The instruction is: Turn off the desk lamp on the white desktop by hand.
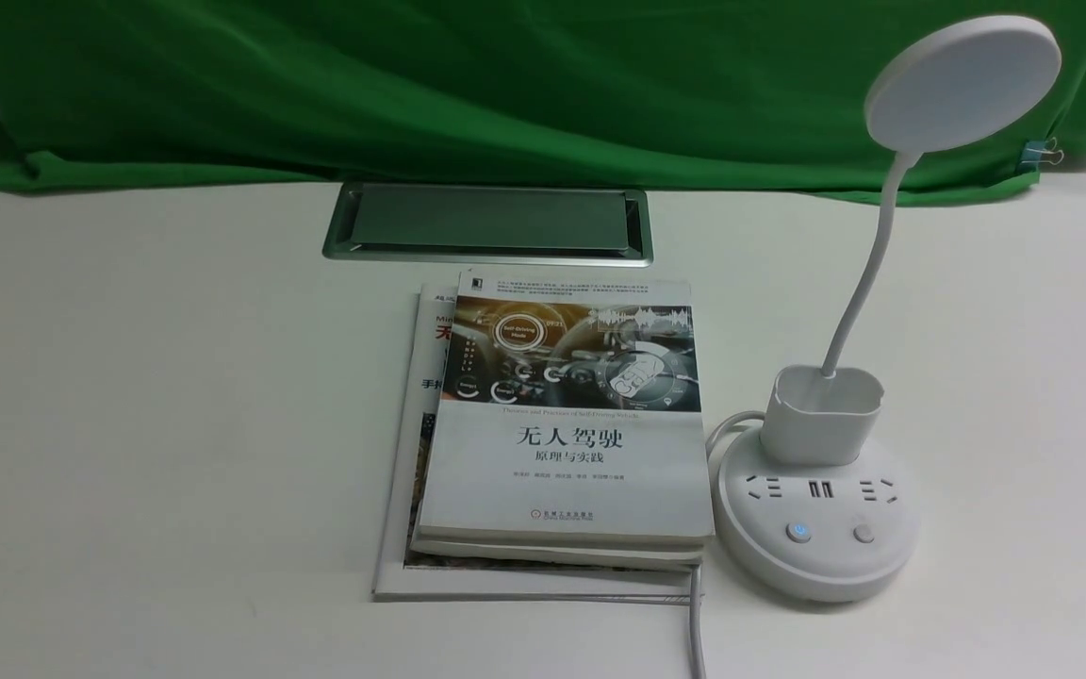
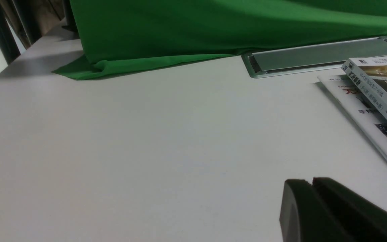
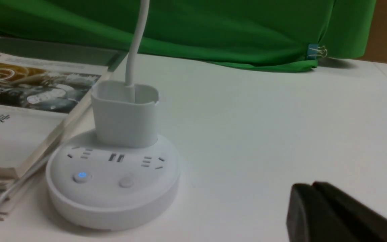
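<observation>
1. Lamp (image 1: 816, 509) standing on the table (image 1: 156, 396) at front right, base just right of the stack of books (image 1: 562, 443), disc head (image 1: 962, 83) raised on its neck above.
2. Two buttons on the base front: left button (image 1: 798, 532) glowing blue, right button (image 1: 864, 534) unlit. Cannot tell from here which one switches the light.
3. Right hand (image 3: 311, 208) low over the table, beside the base and well clear of it; fingers pressed together, as far as the dark edge shows. Good form for a poke.
4. Left hand (image 2: 309, 201) likewise pressed together, far across the books; best left idle.
5. Likely best: bring the right hand over the base, tip down, press straight and light on the chosen button, avoiding the sockets and cup (image 1: 824, 415).
6. Risk: sideways push sliding the base or tugging the cord (image 1: 695, 622).
</observation>
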